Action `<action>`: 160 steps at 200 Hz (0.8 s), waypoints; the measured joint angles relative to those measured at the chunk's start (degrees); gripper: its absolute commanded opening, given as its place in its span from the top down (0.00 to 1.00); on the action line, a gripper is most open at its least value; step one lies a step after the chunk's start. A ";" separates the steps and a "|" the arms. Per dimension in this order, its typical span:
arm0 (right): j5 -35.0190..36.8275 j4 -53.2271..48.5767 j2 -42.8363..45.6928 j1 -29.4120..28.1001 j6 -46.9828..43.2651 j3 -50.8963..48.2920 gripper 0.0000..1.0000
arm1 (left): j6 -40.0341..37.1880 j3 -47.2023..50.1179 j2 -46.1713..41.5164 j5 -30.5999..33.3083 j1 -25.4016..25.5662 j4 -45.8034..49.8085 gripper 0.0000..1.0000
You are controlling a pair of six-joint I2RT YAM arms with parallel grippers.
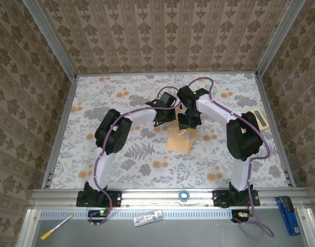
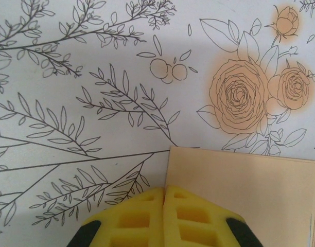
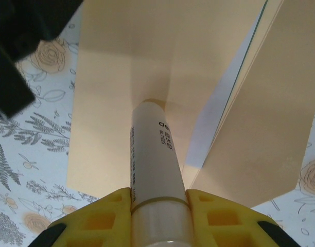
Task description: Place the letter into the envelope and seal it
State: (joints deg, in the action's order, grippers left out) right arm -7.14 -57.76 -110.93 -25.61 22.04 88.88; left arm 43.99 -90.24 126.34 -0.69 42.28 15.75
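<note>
As the envelope (image 1: 180, 141) lies mid-table on the floral tablecloth (image 1: 121, 164), walls (image 1: 162, 31) well apart from it, I see the left gripper (image 2: 163, 193) closed at its corner, the right gripper (image 3: 158, 198) clamping a glue stick (image 3: 152, 149).

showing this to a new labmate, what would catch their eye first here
The right gripper clamps a white glue stick, its tip at the tan envelope mid-table. Beside the stick the envelope gapes, and the letter shows inside as a white, green-edged strip. The left gripper sits shut at the envelope's corner on the floral tablecloth.
</note>
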 measured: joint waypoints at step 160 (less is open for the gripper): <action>1.40 1.03 -1.09 1.84 -2.82 1.66 0.89 | 0.39 0.02 0.00 -0.85 -0.33 0.00 1.00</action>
State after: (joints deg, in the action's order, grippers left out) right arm -5.74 -56.73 -112.03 -23.77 19.22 90.54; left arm 44.38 -90.21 126.34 -1.54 41.95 15.75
